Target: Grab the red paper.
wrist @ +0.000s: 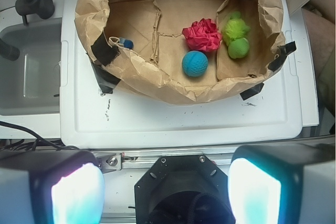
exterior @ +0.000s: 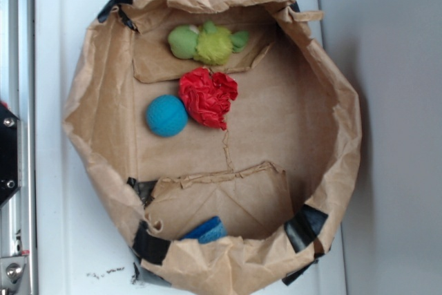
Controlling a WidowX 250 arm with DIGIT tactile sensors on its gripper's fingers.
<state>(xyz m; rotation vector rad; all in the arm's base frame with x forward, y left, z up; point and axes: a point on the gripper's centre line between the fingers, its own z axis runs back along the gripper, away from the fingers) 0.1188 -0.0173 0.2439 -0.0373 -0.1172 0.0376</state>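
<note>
A: Where is the red paper (exterior: 208,97)?

B: On the floor of the brown paper bag (exterior: 331,136), which is rolled down into a low open nest on the white surface (exterior: 62,46). In the exterior view the wad sits near the middle of the bag floor, with the blue ball (exterior: 166,115) touching or just beside it on its left and the green-yellow soft toy (exterior: 207,42) just above it, resting on a folded flap.

A: Does the wrist view agree?

B: Yes, from about a quarter turn round. There the paper lies just above and to the right of the ball, with the toy at its right. It is free on top; nothing covers it.

A: And the gripper (wrist: 165,195)?

B: Only the wrist view shows it. Its two fingers (wrist: 76,195) fill the bottom corners, blurred and glowing pale blue, far apart, so the jaws stand wide with nothing between them. They hang well short of the bag, over the near edge of the white surface. The exterior view shows no gripper, only a black part at its left edge.

A: Anything else one camera catches alone?

B: The wrist view shows a grey sink (wrist: 31,72) and a dark tap at the left. The exterior view shows a blue thing (exterior: 206,230) tucked by the bag's lower flap; in the wrist view it is a small blue speck, and I cannot tell what it is. Black tape (exterior: 150,245) patches the bag's rim in both.
</note>
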